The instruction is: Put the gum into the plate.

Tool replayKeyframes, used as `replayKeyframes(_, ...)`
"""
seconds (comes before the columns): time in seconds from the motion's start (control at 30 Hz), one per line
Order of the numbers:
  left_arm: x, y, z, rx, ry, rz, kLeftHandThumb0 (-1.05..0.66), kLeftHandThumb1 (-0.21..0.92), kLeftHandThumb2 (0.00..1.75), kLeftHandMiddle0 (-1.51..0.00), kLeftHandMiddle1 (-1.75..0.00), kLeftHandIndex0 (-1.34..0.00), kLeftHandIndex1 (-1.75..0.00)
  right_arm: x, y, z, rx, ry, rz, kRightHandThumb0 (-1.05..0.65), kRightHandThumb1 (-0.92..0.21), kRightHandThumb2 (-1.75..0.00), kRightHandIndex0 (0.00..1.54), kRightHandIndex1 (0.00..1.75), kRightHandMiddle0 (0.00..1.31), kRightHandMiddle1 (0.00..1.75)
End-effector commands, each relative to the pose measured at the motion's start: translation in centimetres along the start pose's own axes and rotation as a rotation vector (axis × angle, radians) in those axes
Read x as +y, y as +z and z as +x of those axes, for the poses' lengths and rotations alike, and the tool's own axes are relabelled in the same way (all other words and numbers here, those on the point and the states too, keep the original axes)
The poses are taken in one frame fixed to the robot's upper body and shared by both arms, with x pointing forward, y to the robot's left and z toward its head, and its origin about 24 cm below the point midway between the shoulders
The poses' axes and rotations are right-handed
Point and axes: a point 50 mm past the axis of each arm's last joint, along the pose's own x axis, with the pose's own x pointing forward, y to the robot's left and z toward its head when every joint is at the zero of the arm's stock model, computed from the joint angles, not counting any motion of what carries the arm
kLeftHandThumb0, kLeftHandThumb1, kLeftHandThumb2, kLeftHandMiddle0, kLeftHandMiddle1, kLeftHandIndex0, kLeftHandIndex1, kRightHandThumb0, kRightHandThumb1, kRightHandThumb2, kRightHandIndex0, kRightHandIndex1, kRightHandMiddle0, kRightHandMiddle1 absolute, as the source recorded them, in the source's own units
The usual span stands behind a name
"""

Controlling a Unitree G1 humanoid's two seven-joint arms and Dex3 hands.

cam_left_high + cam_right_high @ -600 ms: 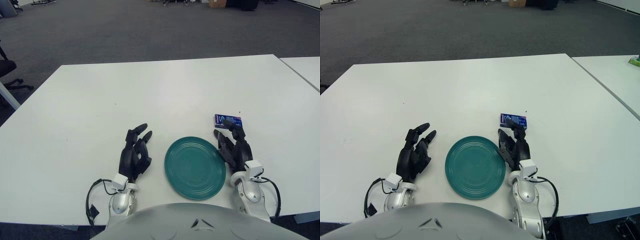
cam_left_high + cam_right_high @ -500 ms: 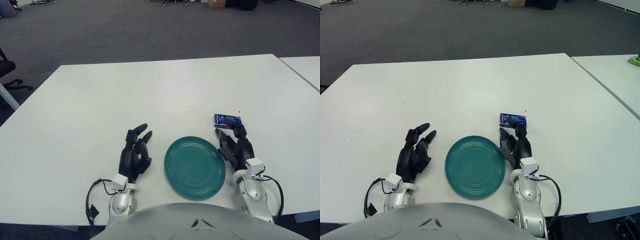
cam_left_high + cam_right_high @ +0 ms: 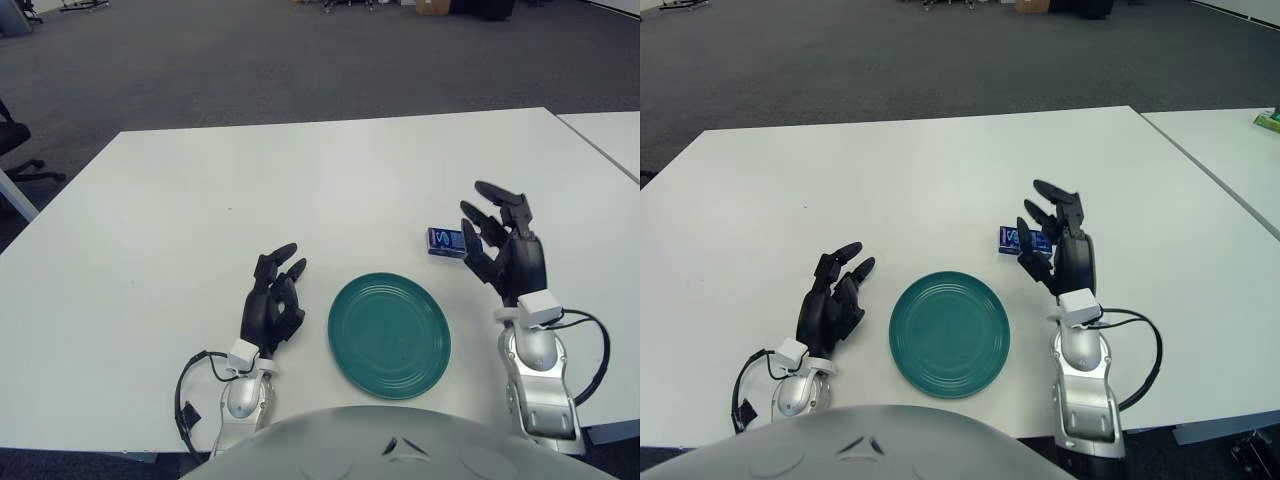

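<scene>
Right hand (image 3: 505,250) raised, fingers spread.

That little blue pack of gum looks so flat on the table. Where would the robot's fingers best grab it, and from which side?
Probably from above, pinching its two long edges. The gum pack lies flat on the white table, so only its thin sides offer a hold. The right hand, fingers spread, is already beside it on the right. The left hand shows left of the green plate.
</scene>
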Motion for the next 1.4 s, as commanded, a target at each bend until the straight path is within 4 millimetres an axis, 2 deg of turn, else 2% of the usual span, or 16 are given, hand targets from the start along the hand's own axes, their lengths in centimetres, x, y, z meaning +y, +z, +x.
replayKeyframes(0.0, 0.1, -1.4, -0.5, 0.081, 0.007, 0.007, -0.82, 0.92, 0.89, -0.50, -0.28, -0.09, -0.92, -0.8, 0.4, 1.3, -0.129, 0.000, -0.269, -0.61, -0.92, -0.59, 0.52, 0.11, 0.04, 0.87)
replayKeyframes(0.13, 0.0, -1.4, -0.4, 0.071, 0.006, 0.006, -0.81, 0.92, 0.89, -0.50, -0.28, -0.09, -0.92, -1.1, -0.5, 1.8, -0.173, 0.019, -0.503, -0.64, -0.92, -0.59, 0.48, 0.09, 0.02, 0.87)
replayKeyframes(0.23, -0.1, -1.3, -0.4, 0.060, 0.003, 0.006, -0.81, 0.92, 0.89, -0.50, -0.28, -0.09, -0.92, -0.8, -2.4, 2.3, -0.163, 0.060, -0.650, -0.66, -0.92, -0.57, 0.44, 0.07, 0.01, 0.84)
replayKeyframes(0.43, -0.3, -1.1, -0.3, 0.041, -0.008, 0.010, -0.81, 0.92, 0.90, -0.50, -0.28, -0.08, -0.91, 0.2, -4.2, 3.6, -0.127, 0.134, -0.794, -0.70, -0.92, -0.56, 0.36, 0.02, 0.00, 0.72)
replayKeyframes(0.5, -0.3, -1.1, -0.3, 0.039, -0.009, 0.011, -0.81, 0.92, 0.90, -0.49, -0.28, -0.08, -0.91, 0.4, -4.6, 3.9, -0.116, 0.143, -0.809, -0.71, -0.92, -0.56, 0.35, 0.01, 0.00, 0.70)
replayKeyframes(0.63, -0.5, -1.0, -0.3, 0.039, -0.018, 0.017, -0.81, 0.92, 0.90, -0.49, -0.27, -0.07, -0.91, 1.9, -7.3, 4.8, 0.000, 0.220, -0.833, -0.71, -0.92, -0.57, 0.32, 0.00, 0.00, 0.66)
replayKeyframes(0.87, -0.6, -1.0, -0.2, 0.043, -0.025, 0.018, -0.81, 0.92, 0.91, -0.48, -0.27, -0.07, -0.90, 3.7, -9.9, 4.4, 0.106, 0.304, -0.798, -0.72, -0.92, -0.59, 0.32, 0.01, 0.00, 0.60)
replayKeyframes(1.13, -0.5, -0.9, -0.2, 0.051, -0.031, 0.016, -0.81, 0.92, 0.92, -0.47, -0.26, -0.06, -0.89, 4.7, -10.0, 2.6, 0.137, 0.385, -0.775, -0.73, -0.92, -0.54, 0.37, 0.02, 0.00, 0.62)
replayKeyframes(1.37, -0.5, -0.9, -0.2, 0.053, -0.034, 0.011, -0.81, 0.92, 0.91, -0.48, -0.26, -0.05, -0.89, 4.9, -10.0, 2.1, 0.140, 0.467, -0.812, -0.72, -0.92, -0.54, 0.36, 0.01, 0.00, 0.57)
